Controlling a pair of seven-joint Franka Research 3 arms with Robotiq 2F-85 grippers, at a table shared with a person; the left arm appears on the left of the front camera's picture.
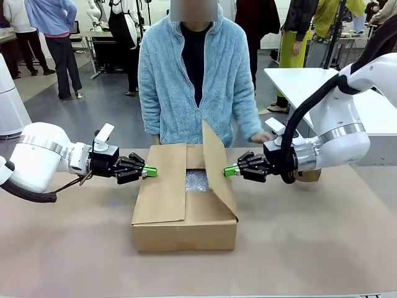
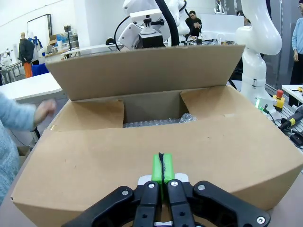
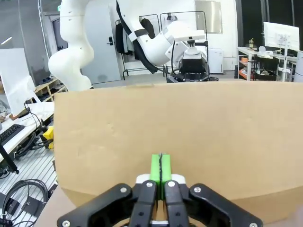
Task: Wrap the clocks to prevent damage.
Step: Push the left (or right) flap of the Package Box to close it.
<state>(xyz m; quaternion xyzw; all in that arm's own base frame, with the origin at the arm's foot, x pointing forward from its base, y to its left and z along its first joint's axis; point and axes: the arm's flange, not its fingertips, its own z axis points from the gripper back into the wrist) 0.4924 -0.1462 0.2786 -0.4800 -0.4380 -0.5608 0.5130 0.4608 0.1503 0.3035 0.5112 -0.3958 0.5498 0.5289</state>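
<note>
Fingers (image 2: 155,168) together — clocks (image 1: 197,180) whitish, bubble-wrapped

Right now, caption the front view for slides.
Left gripper and right gripper, both shut, flank cardboard box holding bubble-wrapped clocks.

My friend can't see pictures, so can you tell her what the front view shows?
A brown cardboard box sits on the table, one top flap folded down, the other standing up, bubble wrap showing inside. The shut left claw and right claw point at its flaps from either side. A person in a fuzzy blue jacket stands behind.
</note>
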